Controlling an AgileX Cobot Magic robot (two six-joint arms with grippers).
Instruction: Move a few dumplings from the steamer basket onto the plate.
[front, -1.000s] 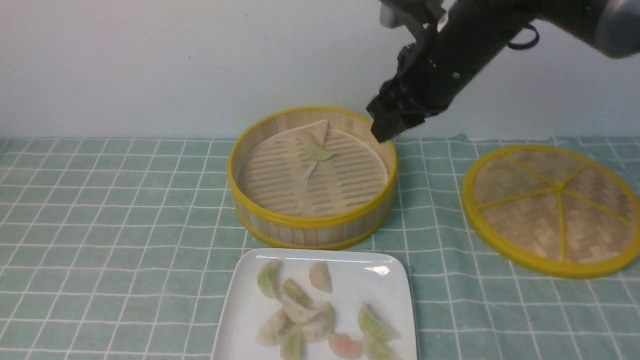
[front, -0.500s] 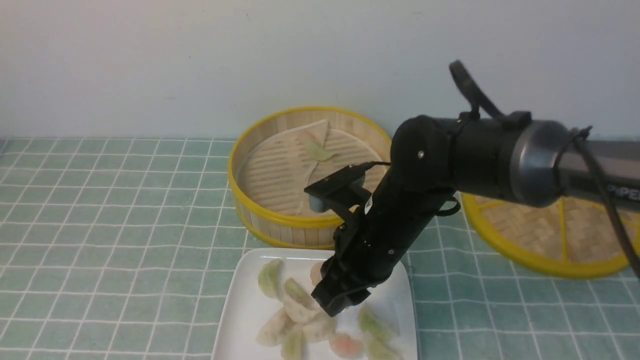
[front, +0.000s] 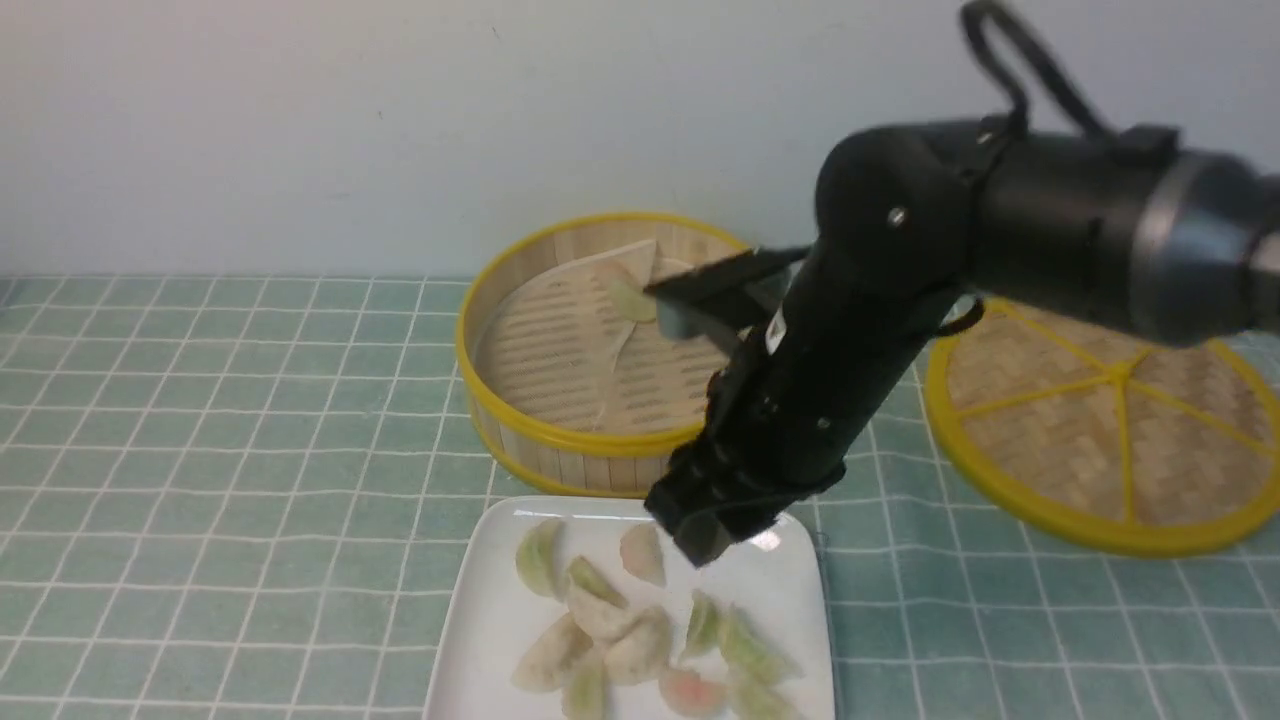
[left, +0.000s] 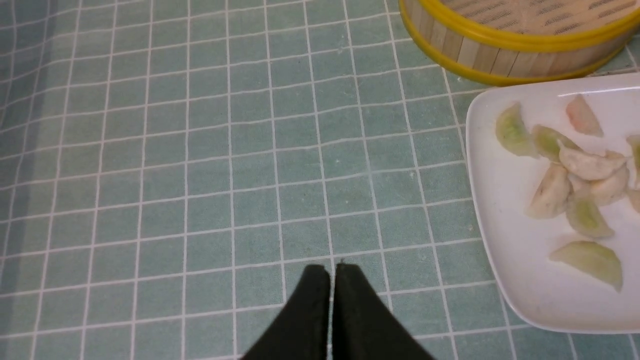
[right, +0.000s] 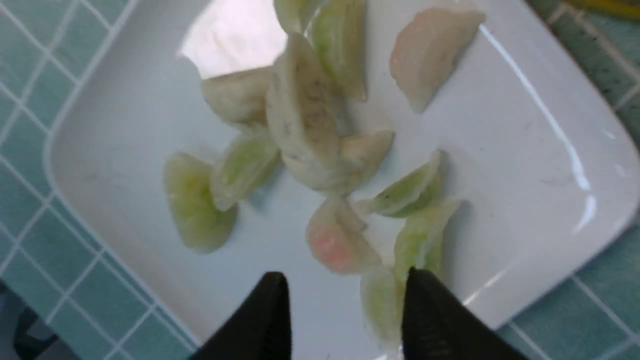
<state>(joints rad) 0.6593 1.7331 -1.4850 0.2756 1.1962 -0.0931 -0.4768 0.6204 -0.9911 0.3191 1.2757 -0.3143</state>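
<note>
Jaws: right gripper (front: 706, 540) apart, nothing between, at the plate's (front: 480, 625) upper edge, lower centre of the front view. Left gripper (left: 331, 281) pressed closed over the checked cloth (left: 200, 175). Dumplings (front: 640, 645) piled on the plate; one green dumpling (front: 632, 300) in the steamer basket (front: 520, 425), mid-frame.

No writing, brand, number or sign can be read in any view. A small white sticker (front: 776, 331) sits on the black right arm (front: 850, 400), but it is too small and blurred to make out.
</note>
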